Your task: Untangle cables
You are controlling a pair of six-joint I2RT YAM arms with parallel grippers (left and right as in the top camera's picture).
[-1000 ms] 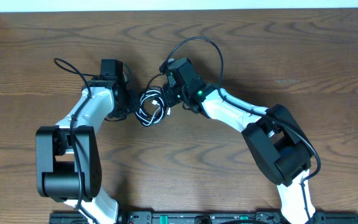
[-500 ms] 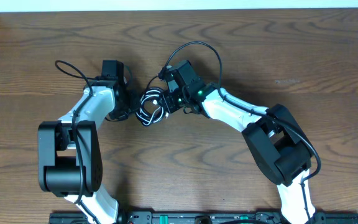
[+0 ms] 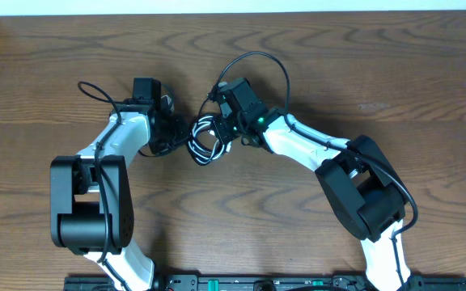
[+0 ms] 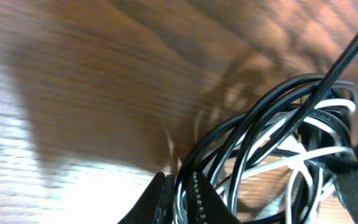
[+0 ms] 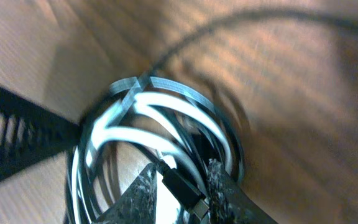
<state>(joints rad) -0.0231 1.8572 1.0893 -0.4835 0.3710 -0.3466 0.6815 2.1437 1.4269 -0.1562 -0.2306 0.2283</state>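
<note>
On the table point(image 3: 362, 65), tangled cables point(image 3: 207, 139) — left gripper point(image 4: 180, 194) pinching several strands, right gripper point(image 5: 180, 182) part open around a black one.

We look down on a table point(image 3: 379, 65) of dark brown wood with a broad, wavy grain running across its width. Near the middle, a little toward the far side, sits a small coil of cables point(image 3: 205, 142), black and white loops wound through one another. In the wrist views its shadow falls on the wood close beneath it, and we cannot tell whether every loop touches the top. A black rail point(image 3: 241, 283) runs along the near edge.
</note>
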